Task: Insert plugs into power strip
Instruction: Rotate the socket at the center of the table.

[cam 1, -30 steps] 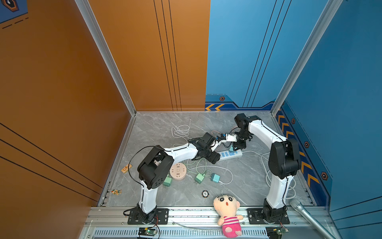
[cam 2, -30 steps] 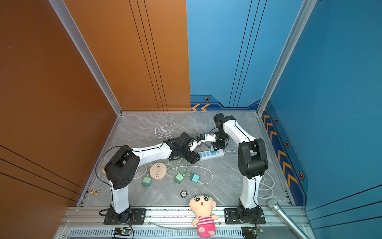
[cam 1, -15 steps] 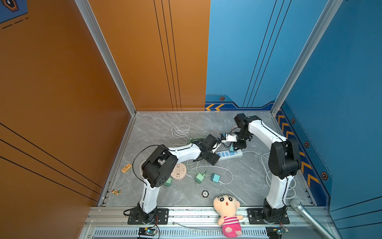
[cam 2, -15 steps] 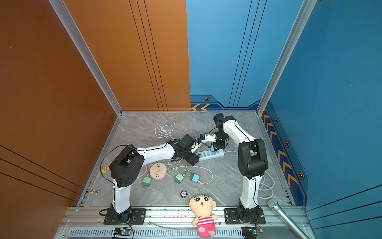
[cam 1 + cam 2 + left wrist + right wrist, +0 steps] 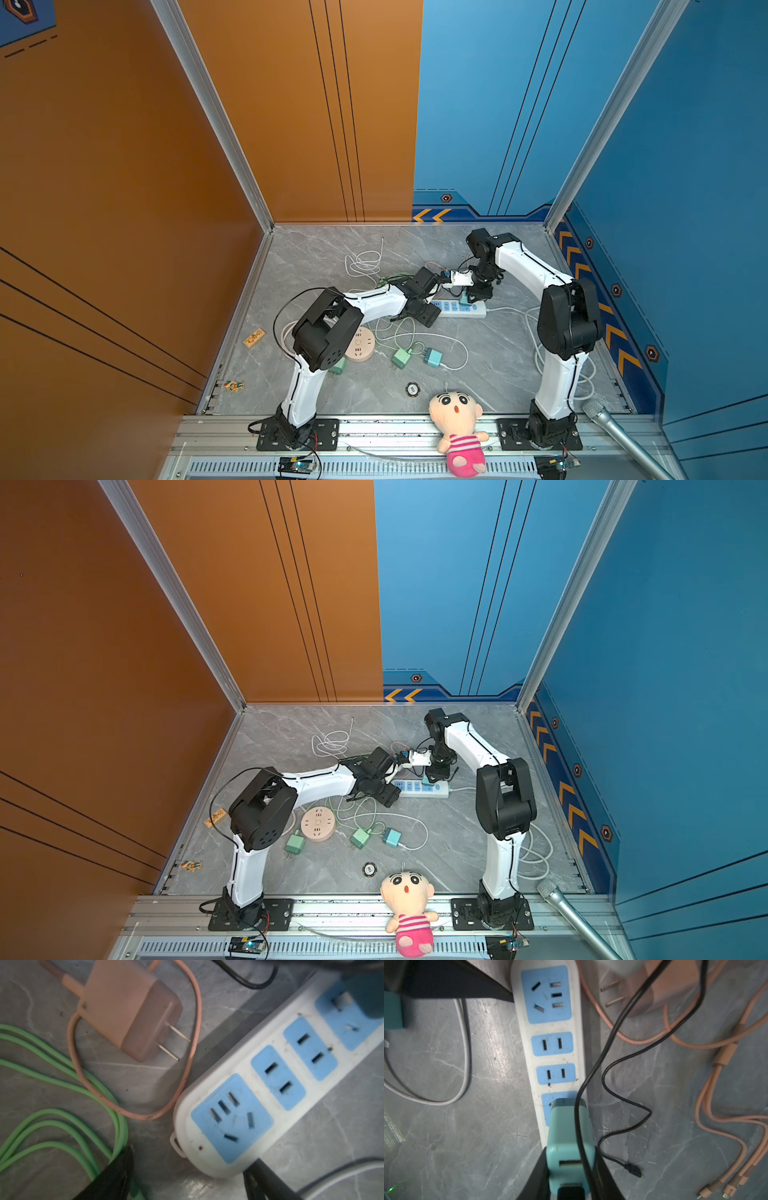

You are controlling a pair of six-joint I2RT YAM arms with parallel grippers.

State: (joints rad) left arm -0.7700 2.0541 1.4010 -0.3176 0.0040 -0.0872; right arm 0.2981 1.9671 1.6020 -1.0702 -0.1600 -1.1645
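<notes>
One grey marble counter (image 5: 478,374) carries everything. My two arms, the left arm (image 5: 374,301) and the right arm (image 5: 528,266), reach in from the near rail and meet right of centre.

One plush doll (image 5: 457,428) sits on the near rail. One microphone (image 5: 619,436) lies at the near right corner.

One white power strip (image 5: 459,308) lies across the counter where my arms meet. It has four blue socket faces, and three of them are free. My left pincer (image 5: 191,1159) is spread wide and empty, with a finger on either side of the strip's left end. My right pincer (image 5: 571,1150) is clamped on a teal plug (image 5: 566,1126). That plug stands at the fourth, rightmost socket, and a bare prong shows between it and the socket face.

One round beige socket block (image 5: 318,824) rests near my left arm.

I count five plugs. One is the teal plug in my grip. One pink plug (image 5: 124,1014) lies on its side just beyond the strip's left end, with both prongs pointing toward the strip. Two green plugs (image 5: 294,844) (image 5: 360,838) and a second teal plug (image 5: 391,837) lie loose on the near side, well apart from the strip.

The smallest things are one poker chip (image 5: 412,389), one wooden tile (image 5: 254,337) and one figurine (image 5: 234,385).
</notes>
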